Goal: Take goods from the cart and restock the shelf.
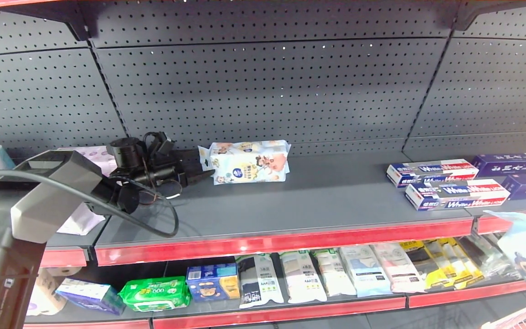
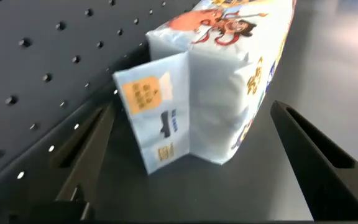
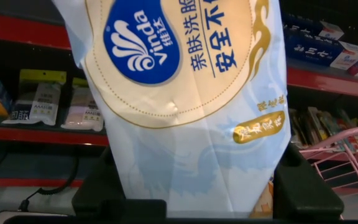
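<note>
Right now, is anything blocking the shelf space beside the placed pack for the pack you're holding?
Nothing visible: the shelf is bare between the placed pack and the toothpaste boxes. The left gripper sits at its other end.

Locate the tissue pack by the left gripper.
Head view: the tissue pack sits left of centre on the upper shelf, its end at the open left gripper.
</note>
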`<state>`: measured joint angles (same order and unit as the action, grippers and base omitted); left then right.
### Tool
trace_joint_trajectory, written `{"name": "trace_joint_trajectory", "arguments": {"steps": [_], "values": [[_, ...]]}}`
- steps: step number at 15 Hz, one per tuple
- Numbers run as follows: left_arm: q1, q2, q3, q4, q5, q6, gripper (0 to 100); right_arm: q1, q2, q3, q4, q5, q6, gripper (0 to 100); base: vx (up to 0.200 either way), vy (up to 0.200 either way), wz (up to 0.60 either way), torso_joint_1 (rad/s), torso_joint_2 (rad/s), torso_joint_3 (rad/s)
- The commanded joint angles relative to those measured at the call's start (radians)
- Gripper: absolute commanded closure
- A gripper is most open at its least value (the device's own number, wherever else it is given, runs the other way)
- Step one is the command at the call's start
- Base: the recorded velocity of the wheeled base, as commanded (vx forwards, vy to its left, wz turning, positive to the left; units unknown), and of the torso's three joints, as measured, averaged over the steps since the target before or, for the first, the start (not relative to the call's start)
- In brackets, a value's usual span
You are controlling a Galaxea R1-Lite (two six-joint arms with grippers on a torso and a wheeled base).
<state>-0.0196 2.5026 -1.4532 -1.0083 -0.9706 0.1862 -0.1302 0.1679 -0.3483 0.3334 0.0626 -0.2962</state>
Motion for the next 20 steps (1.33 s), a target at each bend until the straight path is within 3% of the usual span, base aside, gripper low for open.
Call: {"name": "trace_joint_trajectory", "arguments": {"steps": [1, 5, 20], "values": [[-0.005, 0.012, -0.021, 0.002, -0.003, -0.001, 0, 0.000, 0.001, 0.002, -0.001, 0.000, -0.001, 100, 0.000, 0.000, 0.00, 0.000, 0.00, 0.000], [-0.023, 0.055, -0.088, 0.008, -0.002, -0.008, 0, 0.000, -0.001, 0.011, -0.001, 0.000, -0.003, 100, 0.000, 0.000, 0.00, 0.000, 0.00, 0.000], [-0.054, 0.096, -0.164, 0.068, 0.001, -0.016, 0, 0.000, 0.004, 0.031, -0.001, 0.000, -0.014, 100, 0.000, 0.000, 0.00, 0.000, 0.00, 0.000]]}}
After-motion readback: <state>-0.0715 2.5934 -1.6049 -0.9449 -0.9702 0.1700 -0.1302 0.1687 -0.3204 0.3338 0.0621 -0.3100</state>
